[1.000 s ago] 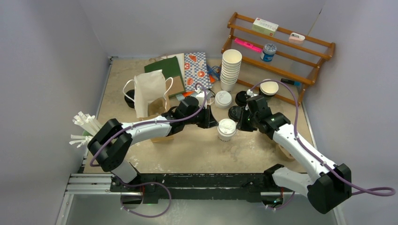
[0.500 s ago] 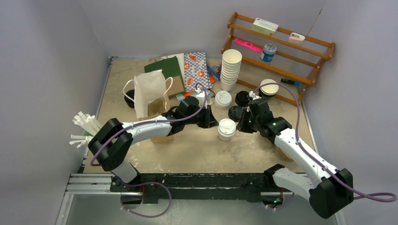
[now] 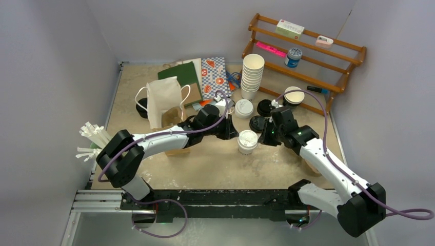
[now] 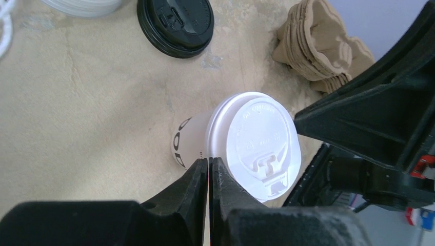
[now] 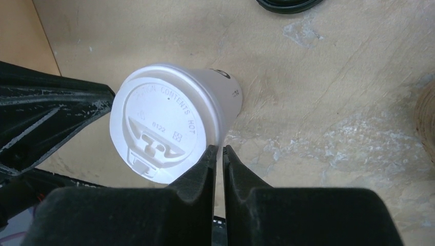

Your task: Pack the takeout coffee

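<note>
Worktop (image 3: 215, 164) of scuffed, sandy board carries everything. Left arm (image 3: 154, 139) runs low from its base at the near left corner. Its forearm slants across toward the middle, and its wrist is levelled so the left jaws point to the right. Right arm (image 3: 328, 164) climbs from the near right base and leans inward with its elbow raised. Its wrist is turned so the right jaws point left, facing the left jaws.

Both pairs of jaws are pressed together with only a hairline slit between the fingers, and neither pair clamps anything.

A cream paper bag (image 3: 163, 100) with white handles stands well behind the left jaws, on the far side of that forearm. A stack of white cups (image 3: 252, 77) rises beyond both pairs of jaws, well apart from them. A pile of brown pulp carriers (image 4: 318, 46) lies behind the right jaws, close to that forearm.

The white-lidded takeout cup (image 3: 248, 141) stands upright on the worktop between the two pairs of jaws. In the left wrist view, the left jaws' tips come right up to the rim of its lid. In the right wrist view, the right jaws' tips sit at the opposite side, just under the lid's edge. Whether either pair actually touches the cup cannot be told.

A black lid (image 3: 256, 123) lies flat just beyond the cup, beside the right jaws.
</note>
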You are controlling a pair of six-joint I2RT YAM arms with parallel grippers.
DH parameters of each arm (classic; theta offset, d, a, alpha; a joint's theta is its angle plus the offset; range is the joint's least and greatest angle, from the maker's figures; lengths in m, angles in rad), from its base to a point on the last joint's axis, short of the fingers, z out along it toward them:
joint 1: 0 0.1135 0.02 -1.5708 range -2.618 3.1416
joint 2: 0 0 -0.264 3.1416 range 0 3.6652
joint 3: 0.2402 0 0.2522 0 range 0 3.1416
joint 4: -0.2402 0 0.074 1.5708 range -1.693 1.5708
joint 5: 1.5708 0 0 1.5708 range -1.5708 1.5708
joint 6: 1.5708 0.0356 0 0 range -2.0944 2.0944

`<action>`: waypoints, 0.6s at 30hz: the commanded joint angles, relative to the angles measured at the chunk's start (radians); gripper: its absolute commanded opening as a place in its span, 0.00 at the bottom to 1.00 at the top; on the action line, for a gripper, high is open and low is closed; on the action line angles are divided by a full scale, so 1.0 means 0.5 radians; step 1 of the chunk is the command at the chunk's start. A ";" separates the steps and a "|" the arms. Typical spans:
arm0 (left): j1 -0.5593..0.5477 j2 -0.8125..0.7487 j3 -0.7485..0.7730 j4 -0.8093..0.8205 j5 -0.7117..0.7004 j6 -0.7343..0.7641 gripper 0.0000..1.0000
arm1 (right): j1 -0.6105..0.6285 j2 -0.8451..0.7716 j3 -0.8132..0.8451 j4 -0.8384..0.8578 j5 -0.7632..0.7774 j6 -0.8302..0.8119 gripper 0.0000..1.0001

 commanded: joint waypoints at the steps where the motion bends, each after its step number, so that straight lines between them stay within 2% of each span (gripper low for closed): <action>1: -0.025 -0.038 0.168 -0.405 -0.196 0.218 0.09 | 0.011 -0.024 0.152 -0.181 0.097 -0.021 0.12; 7: -0.024 -0.072 0.314 -0.481 -0.222 0.288 0.12 | 0.011 -0.023 0.220 -0.204 0.129 -0.052 0.17; 12: -0.024 -0.148 0.259 -0.434 -0.174 0.279 0.15 | 0.011 -0.054 0.242 -0.194 0.093 -0.118 0.26; 18: -0.033 -0.325 0.017 -0.258 -0.005 0.203 0.25 | 0.011 -0.089 0.234 -0.086 -0.139 -0.281 0.58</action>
